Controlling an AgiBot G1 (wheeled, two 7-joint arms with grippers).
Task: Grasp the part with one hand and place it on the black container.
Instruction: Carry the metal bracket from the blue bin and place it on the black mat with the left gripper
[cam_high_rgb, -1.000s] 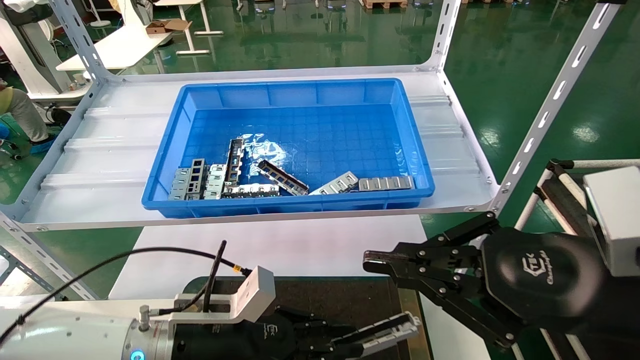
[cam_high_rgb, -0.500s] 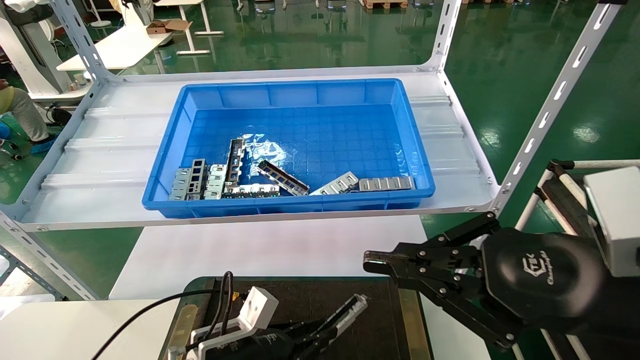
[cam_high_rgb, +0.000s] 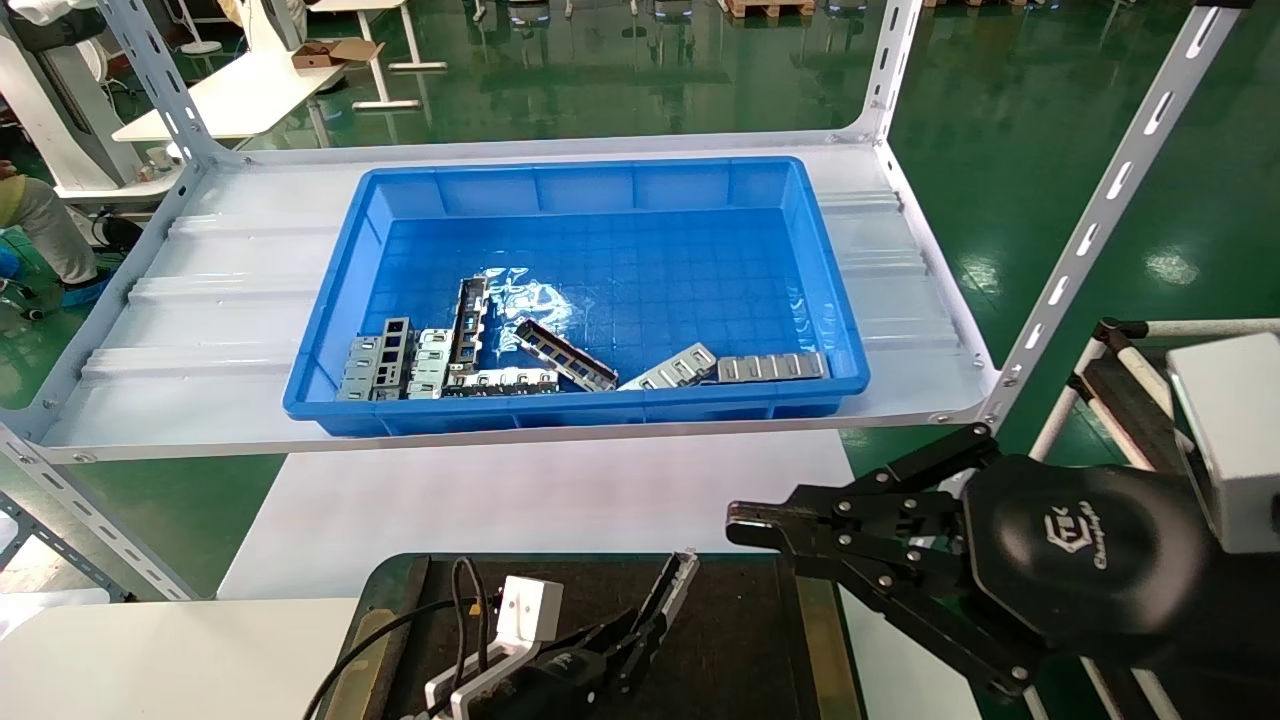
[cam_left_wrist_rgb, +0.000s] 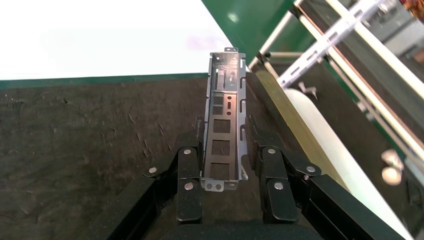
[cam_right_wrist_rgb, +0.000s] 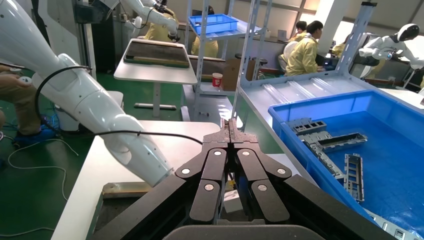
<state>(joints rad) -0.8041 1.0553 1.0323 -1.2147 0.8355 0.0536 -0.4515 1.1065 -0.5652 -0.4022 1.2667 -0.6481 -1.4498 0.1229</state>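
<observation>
Down at the near left edge of the head view sits the left hand (cam_high_rgb: 625, 640), low over the black container (cam_high_rgb: 740, 640). Its fingers (cam_left_wrist_rgb: 187, 167) are clamped in tight on the part (cam_high_rgb: 672, 590), one on each long side of the trough, gripping its near end. The part pokes out forward beyond the fingertips, tilted up and away over the dark matte floor of the container, and its far end reaches almost to the container's back rim. Whether its underside touches the tray floor, I cannot tell. The left wrist view gives the close look: the part (cam_left_wrist_rgb: 225, 117) runs straight out between the two fingers, its ladder-like cut-outs facing up.

Up on the white shelf (cam_high_rgb: 200, 290) beyond, the blue bin (cam_high_rgb: 590, 190) has a scatter of metal pieces (cam_high_rgb: 500, 355) lying along its near wall.

Moving right, the right hand (cam_high_rgb: 745, 520) hangs in the air beside the container's right end, just below the front edge of the shelf. Its fingers are pressed fully together at the tips with nothing between them; the right wrist view shows the right hand's two fingertips (cam_right_wrist_rgb: 230, 127) meeting in a neat point, the blue bin (cam_right_wrist_rgb: 350, 120) off to one side.
</observation>
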